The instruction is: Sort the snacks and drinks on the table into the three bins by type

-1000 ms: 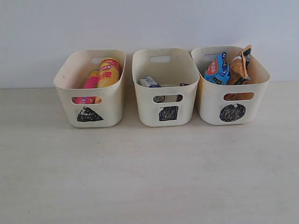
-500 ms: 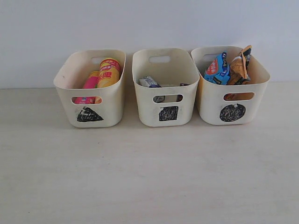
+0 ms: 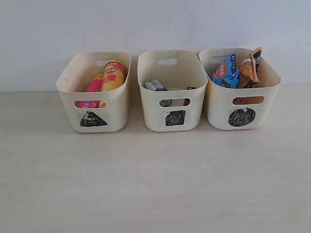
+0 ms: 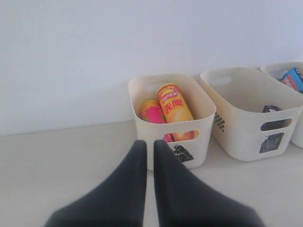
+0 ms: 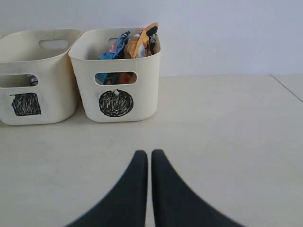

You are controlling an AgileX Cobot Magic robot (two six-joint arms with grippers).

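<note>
Appearing only in wrist views, left tool, right tool (both pinched together).

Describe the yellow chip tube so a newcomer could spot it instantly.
On the table, find the triangle-marked bin, leftmost of three in the exterior view. Two tubes lean inside it. Yours is the yellow tube, beside the pink tube.

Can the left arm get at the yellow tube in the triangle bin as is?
Probably yes. The left gripper faces the triangle bin with nothing between; the bin is open-topped and the yellow tube lies uppermost, beside the pink tube. The gripper is shut: open it first.
</note>
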